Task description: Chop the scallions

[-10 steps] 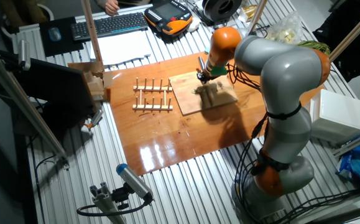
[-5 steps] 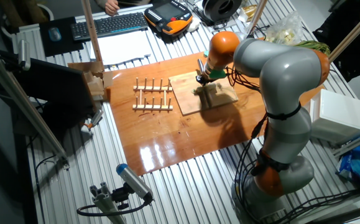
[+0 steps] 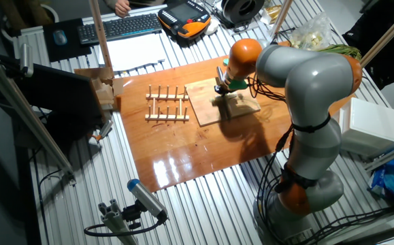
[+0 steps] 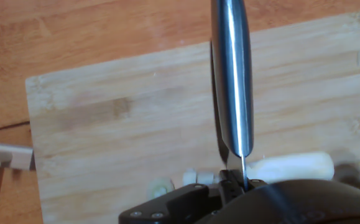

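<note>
My gripper hangs over the light wooden cutting board and is shut on a knife. In the hand view the steel knife handle runs from the gripper up across the cutting board. A pale cream scallion stalk lies on the board just right of the blade's base. A few small cut scallion bits lie just left of it. The blade's edge stands at the stalk's left end. The scallions are too small to make out in the fixed view.
A wooden rack stands on the brown tabletop left of the board; its corner shows in the hand view. A wooden block holder is at the table's left edge. A keyboard and a pendant lie at the back.
The arm's wrist has shifted slightly down over the board. The gripper stays over the same spot with the knife in it.
</note>
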